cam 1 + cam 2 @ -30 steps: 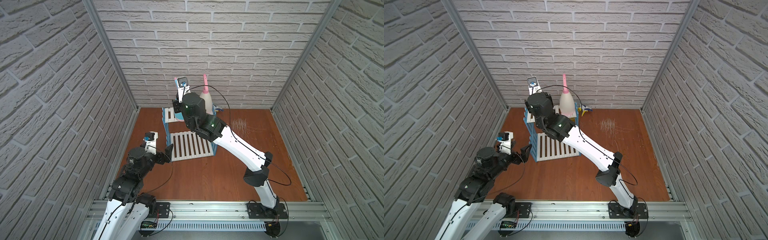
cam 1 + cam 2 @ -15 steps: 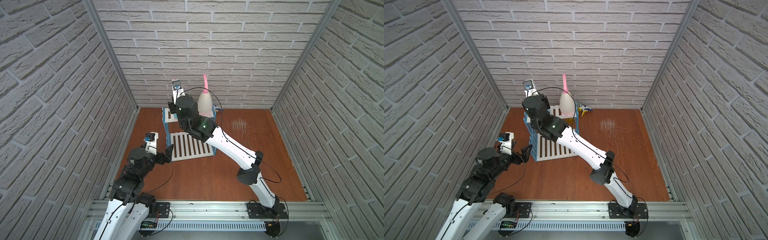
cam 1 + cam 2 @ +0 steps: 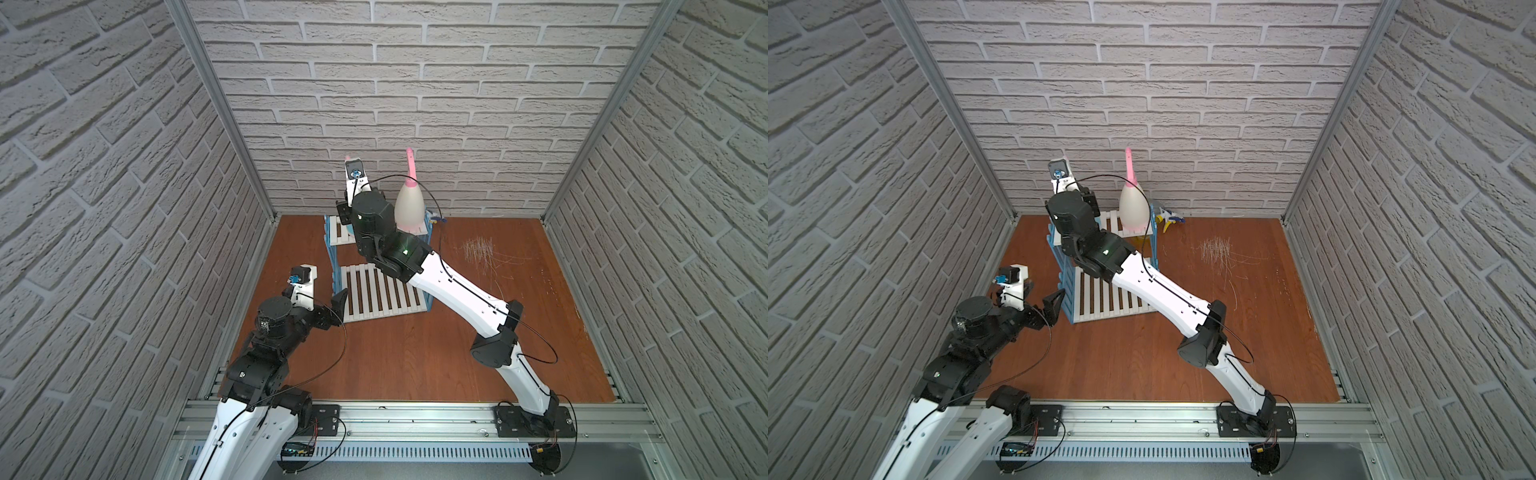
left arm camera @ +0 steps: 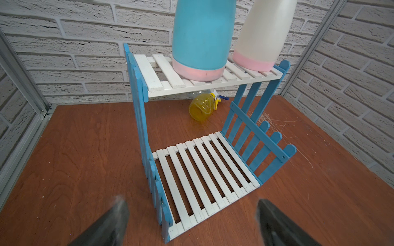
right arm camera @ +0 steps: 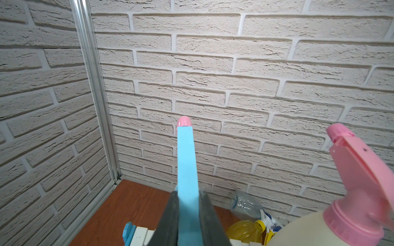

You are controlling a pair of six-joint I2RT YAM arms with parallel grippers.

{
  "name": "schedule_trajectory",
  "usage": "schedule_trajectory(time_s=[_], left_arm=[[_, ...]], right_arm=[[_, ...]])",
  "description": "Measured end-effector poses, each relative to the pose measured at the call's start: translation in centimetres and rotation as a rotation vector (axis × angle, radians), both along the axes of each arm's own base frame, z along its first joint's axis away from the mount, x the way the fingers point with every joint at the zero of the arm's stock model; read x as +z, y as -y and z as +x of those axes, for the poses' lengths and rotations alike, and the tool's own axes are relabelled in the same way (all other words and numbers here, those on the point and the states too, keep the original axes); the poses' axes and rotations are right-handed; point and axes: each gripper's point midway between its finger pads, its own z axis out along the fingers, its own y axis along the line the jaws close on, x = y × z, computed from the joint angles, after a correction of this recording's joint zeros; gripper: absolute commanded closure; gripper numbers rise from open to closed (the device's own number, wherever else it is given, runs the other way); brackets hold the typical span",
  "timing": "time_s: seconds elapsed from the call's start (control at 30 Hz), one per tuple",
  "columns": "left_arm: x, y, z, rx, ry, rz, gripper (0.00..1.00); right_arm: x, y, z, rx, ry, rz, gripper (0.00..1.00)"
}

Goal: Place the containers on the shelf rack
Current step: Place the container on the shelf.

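The shelf rack stands by the back wall, its lower shelf bare. On its upper shelf the light-blue bottle stands on its pink base beside the cream bottle with the pink nozzle. My right gripper is shut on the blue bottle's long nozzle, above the body. Behind the rack, the yellow bottle and the clear bottle lie on the floor by the wall. Well above the table, in front of the rack's left side, my left gripper is open and holds nothing.
My right arm stretches across the lower shelf's right side. The rack's blue lattice side frame rises on each side. Pale scratches mark the wooden floor right of the rack. Brick walls close in on three sides.
My right arm has shifted a little to the left with the blue bottle, then nearly stopped. The left arm has not moved.
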Motion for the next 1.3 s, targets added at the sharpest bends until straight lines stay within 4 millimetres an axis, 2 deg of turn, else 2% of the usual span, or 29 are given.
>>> schedule_trajectory(time_s=[0.33,0.43,0.57,0.7,0.83,0.87,1.17,1.3], left_arm=[[-0.2,0.1,0.0,-0.007,-0.005,-0.001,0.02],[-0.2,0.1,-0.1,-0.008,-0.003,-0.002,0.02],[-0.1,0.1,-0.1,-0.008,-0.002,-0.002,0.02],[-0.1,0.1,-0.1,-0.008,-0.001,-0.002,0.02],[-0.1,0.1,-0.1,-0.010,-0.001,-0.002,0.02],[-0.1,0.1,-0.1,-0.010,-0.001,-0.002,0.02],[-0.1,0.2,-0.2,-0.016,0.003,-0.005,0.02],[0.0,0.5,-0.3,-0.030,0.012,-0.012,0.02]], right_arm=[[0.0,0.2,0.2,-0.007,-0.001,0.010,0.96],[0.0,0.2,0.2,-0.007,-0.001,0.012,0.82],[0.0,0.2,0.2,-0.007,-0.004,0.020,0.51],[-0.1,0.2,0.3,-0.007,-0.006,0.020,0.36],[-0.1,0.2,0.2,-0.007,-0.006,0.018,0.06],[-0.1,0.2,0.2,-0.007,-0.008,0.017,0.02],[-0.7,-0.5,0.0,0.037,-0.024,-0.015,0.00],[-0.5,-0.9,-0.7,0.090,-0.035,-0.045,0.01]])
